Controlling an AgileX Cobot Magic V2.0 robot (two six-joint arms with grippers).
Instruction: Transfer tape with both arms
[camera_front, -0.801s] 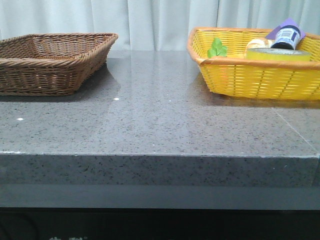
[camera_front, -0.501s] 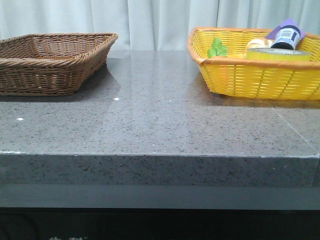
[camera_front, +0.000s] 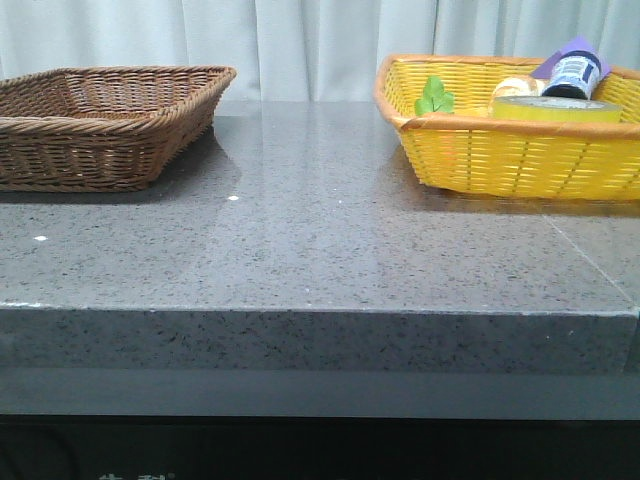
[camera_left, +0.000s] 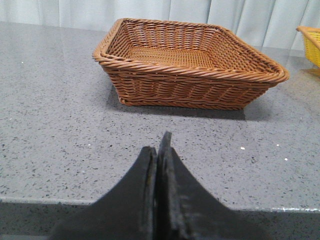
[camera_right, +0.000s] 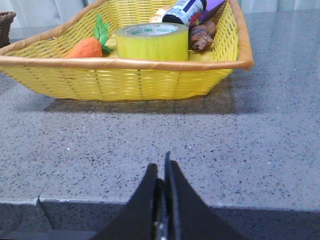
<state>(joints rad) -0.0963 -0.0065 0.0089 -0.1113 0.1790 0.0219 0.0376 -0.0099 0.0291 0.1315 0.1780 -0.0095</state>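
Note:
The tape (camera_front: 556, 109) is a wide yellow roll with a white core and green lettering. It lies flat in the yellow basket (camera_front: 500, 155) at the table's right rear and also shows in the right wrist view (camera_right: 152, 41). My right gripper (camera_right: 161, 167) is shut and empty, low at the table's front edge, well short of the basket. My left gripper (camera_left: 158, 145) is shut and empty at the front edge, facing the brown wicker basket (camera_left: 185, 65). Neither gripper shows in the front view.
The brown basket (camera_front: 100, 120) stands at the left rear. In the yellow basket (camera_right: 125, 77) there are also a dark-capped bottle with a blue label (camera_right: 186, 11), a toy carrot with green leaves (camera_right: 87, 46) and a brown bread-like item (camera_right: 200, 35). The grey stone table (camera_front: 320, 230) lies between the baskets.

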